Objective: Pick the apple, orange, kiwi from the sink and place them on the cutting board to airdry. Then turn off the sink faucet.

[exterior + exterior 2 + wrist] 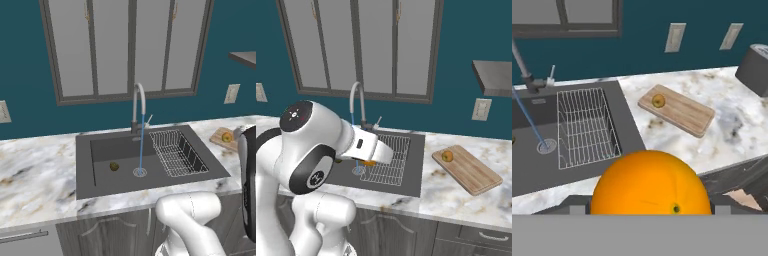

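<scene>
The gripper (649, 212) grips the smooth round orange (651, 182) above the marbled worktop (712, 100), while the yellow-green apple (658, 101) rests on the flat wooden cutting board (684, 114) and the dark oval kiwi (114, 166) lies in the grey rectangular sink (107, 150).

Glossy white arm (311, 150); dark joints

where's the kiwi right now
The kiwi lies on the floor of the sink, in the left base view left of the drain and the running water.
</scene>
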